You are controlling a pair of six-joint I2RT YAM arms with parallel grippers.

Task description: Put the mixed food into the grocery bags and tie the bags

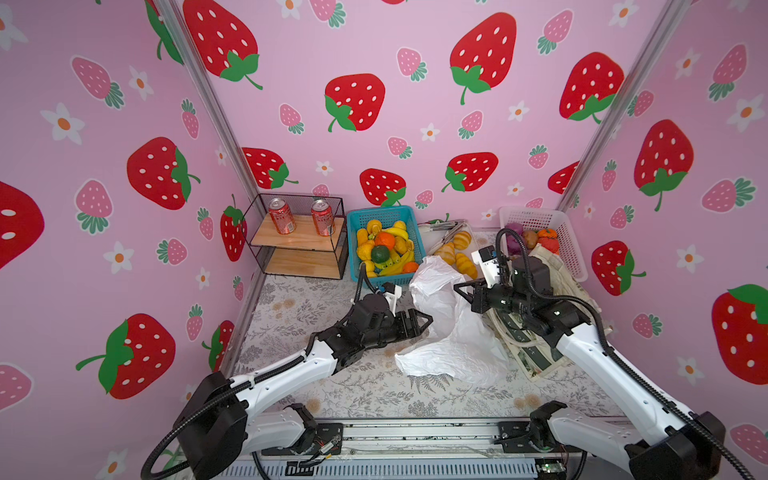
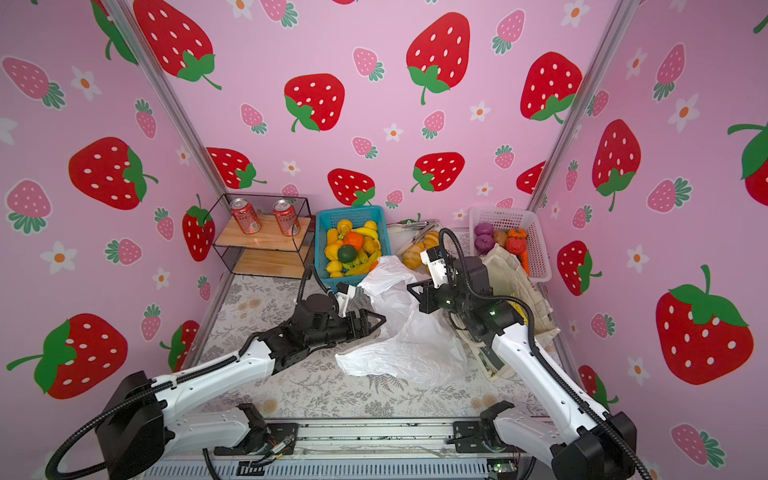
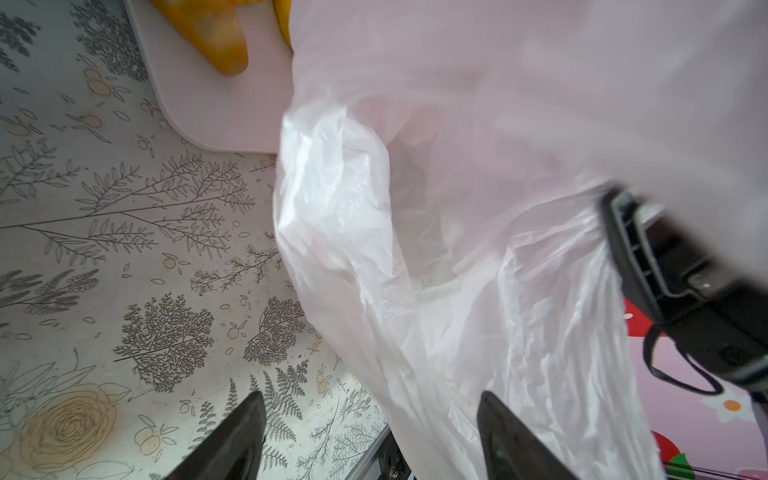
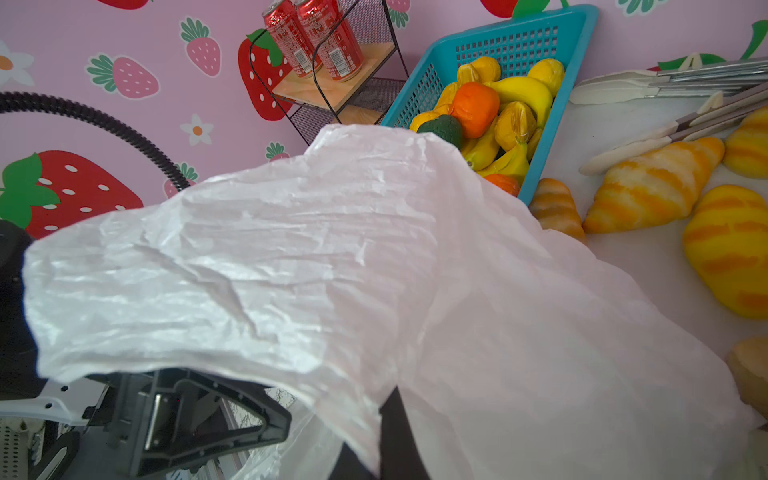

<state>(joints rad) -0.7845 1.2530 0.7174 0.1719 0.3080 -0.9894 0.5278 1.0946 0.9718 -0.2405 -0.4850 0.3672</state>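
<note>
Right hand (image 1: 460, 289) clamps white plastic bag (image 1: 451, 336), stretched upward from table (image 1: 332, 386); left hand (image 1: 426, 324) fingers apart

Bag (image 1: 455, 347): thin crinkly plastic w/ sheen.

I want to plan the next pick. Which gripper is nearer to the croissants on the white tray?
Right. The right gripper is just in front of the croissants; the left gripper is farther back toward the robot, left of the white plastic bag.
</note>
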